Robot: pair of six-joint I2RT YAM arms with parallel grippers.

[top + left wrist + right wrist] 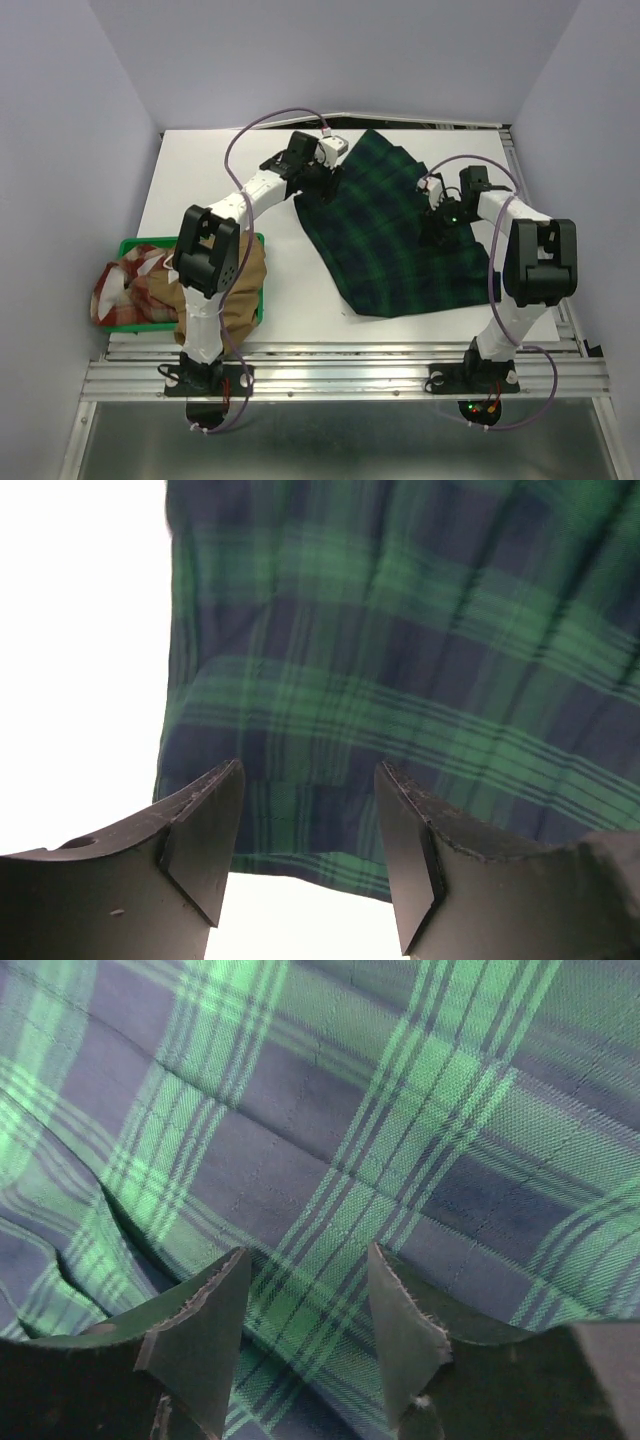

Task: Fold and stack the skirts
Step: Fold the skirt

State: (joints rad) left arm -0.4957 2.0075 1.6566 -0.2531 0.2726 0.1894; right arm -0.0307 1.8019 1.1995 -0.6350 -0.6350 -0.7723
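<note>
Dark green-and-navy tartan cloth skirt (pixel 400 240) lies spread flat; left gripper (pixel 310 865), arm extended far, overhangs its left edge; right gripper (pixel 305 1335), elbow bent, overhangs its right part; both jaws apart.

A flat white rectangular tabletop (pixel 200 180) is filling the middle of the overhead view, lying under bright, even light. Plain pale lavender walls (pixel 330 60) are rising behind it and closing in on both sides. Ribbed silver aluminium rails (pixel 350 378) are running along its near edge, with a dull grey surface (pixel 330 445) showing below them.
</note>
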